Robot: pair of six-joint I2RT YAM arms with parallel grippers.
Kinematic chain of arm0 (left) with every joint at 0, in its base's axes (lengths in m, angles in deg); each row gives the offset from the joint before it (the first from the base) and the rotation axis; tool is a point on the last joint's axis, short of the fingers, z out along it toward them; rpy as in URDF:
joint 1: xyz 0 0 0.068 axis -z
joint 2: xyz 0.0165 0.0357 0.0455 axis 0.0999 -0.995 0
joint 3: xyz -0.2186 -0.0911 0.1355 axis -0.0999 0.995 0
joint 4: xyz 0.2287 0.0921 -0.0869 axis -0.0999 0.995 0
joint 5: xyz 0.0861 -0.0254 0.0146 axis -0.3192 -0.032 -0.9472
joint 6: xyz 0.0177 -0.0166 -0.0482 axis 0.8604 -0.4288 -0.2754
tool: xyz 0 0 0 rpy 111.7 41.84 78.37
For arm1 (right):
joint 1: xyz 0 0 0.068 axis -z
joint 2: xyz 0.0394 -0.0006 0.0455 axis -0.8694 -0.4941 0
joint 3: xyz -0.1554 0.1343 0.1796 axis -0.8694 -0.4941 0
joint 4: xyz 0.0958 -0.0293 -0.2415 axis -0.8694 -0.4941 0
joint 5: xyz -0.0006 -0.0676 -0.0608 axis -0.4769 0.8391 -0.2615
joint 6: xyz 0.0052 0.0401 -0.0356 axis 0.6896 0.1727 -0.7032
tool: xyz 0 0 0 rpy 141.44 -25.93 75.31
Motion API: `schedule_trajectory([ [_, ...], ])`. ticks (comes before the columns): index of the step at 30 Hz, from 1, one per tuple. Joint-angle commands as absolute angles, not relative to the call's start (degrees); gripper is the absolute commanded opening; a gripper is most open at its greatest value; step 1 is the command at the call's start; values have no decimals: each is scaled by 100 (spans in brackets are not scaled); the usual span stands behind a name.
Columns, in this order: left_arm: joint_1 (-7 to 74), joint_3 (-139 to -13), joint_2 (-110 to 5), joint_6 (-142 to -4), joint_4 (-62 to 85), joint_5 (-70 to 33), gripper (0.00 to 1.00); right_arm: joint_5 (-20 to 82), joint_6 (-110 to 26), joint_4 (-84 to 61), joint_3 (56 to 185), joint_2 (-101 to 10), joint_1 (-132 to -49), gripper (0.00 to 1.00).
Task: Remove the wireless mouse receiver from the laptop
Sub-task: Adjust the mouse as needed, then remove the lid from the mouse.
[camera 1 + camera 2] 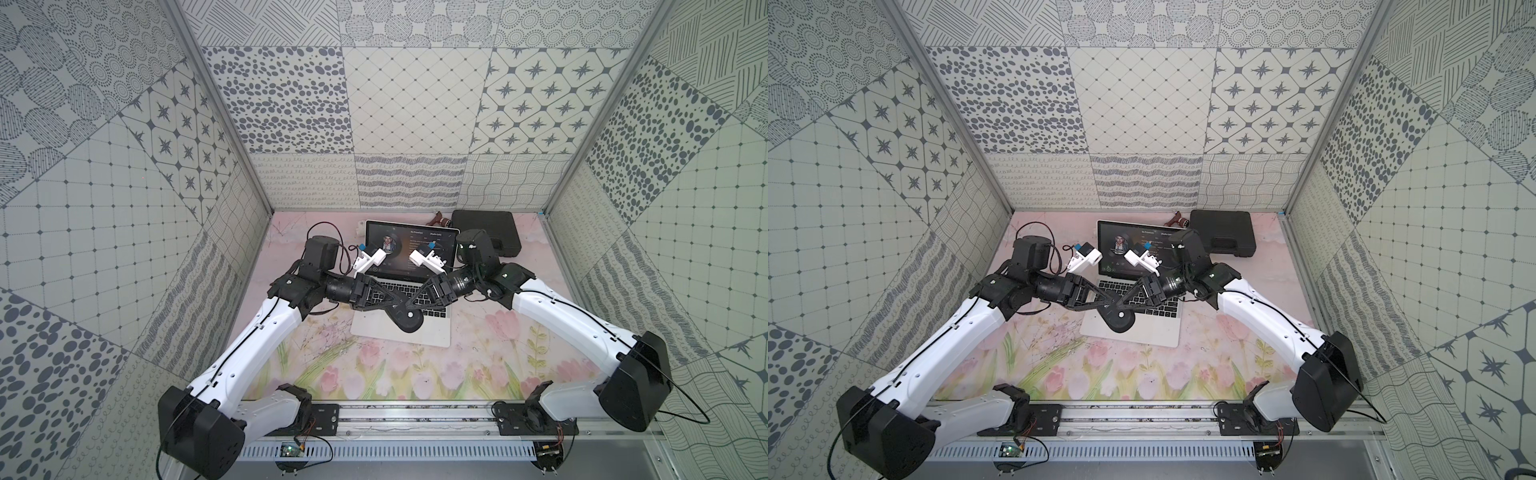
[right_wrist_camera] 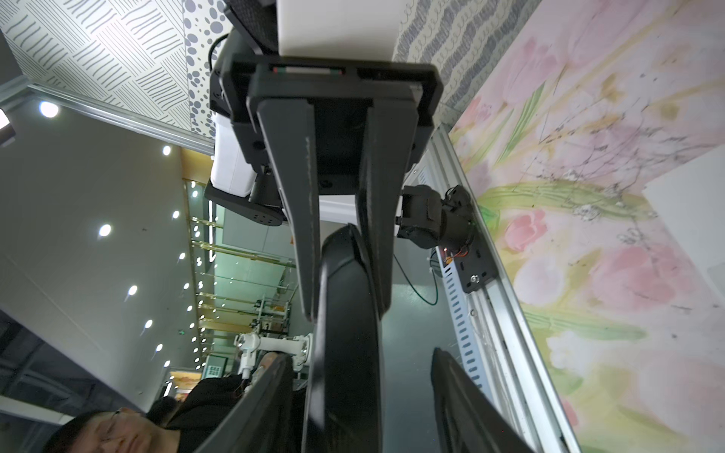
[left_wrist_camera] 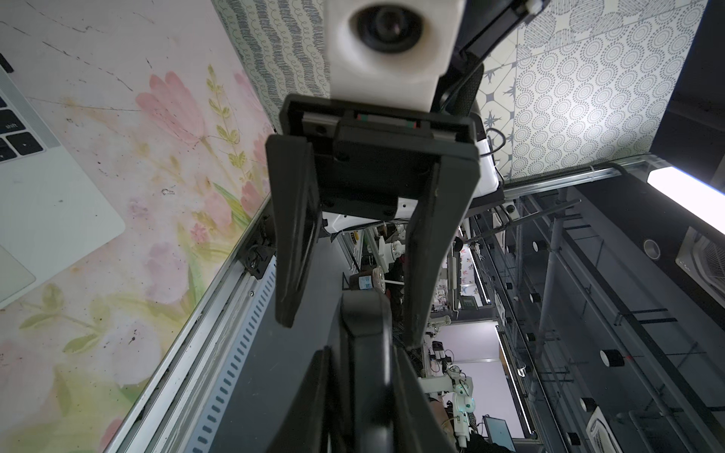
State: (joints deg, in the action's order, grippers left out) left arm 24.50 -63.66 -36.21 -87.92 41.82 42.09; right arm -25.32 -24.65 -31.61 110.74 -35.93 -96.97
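Right gripper clamped on black mouse (image 1: 409,320) over laptop (image 1: 432,328) near bench (image 1: 498,353) far edge; left gripper jaws wide around it.

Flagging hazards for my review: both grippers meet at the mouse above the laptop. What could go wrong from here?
1. Only the right gripper pinches the mouse, by one end; the left gripper stands open. A slip would likely drop it onto the laptop.
2. Both grippers sit close together at the mouse; drawing apart might knock it loose.
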Motion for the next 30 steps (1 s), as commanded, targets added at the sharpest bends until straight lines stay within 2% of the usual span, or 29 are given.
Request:
schedule_trajectory([
  [1,2274,-6147,-3493,-9010,3676,3775,0,-1299,-2114,-2731,10881,-3053,-9585,70],
  [6,2226,-5479,-2825,-9757,2581,2210,0,-486,-955,-1603,10065,-2675,-9723,73],
  [10,2246,-5073,-2549,-10310,1653,1842,0,-276,-898,-1368,9954,-2894,-10074,72],
  [18,2253,-4956,-2144,-10336,1608,1358,0,-161,-600,-652,9885,-3306,-10425,67],
  [25,2245,-4886,-2122,-10460,1432,1371,0,50,-443,-313,9744,-3406,-10514,48],
  [30,2250,-4961,-2185,-10443,1464,1456,0,69,-500,-306,9693,-3325,-10506,39],
])
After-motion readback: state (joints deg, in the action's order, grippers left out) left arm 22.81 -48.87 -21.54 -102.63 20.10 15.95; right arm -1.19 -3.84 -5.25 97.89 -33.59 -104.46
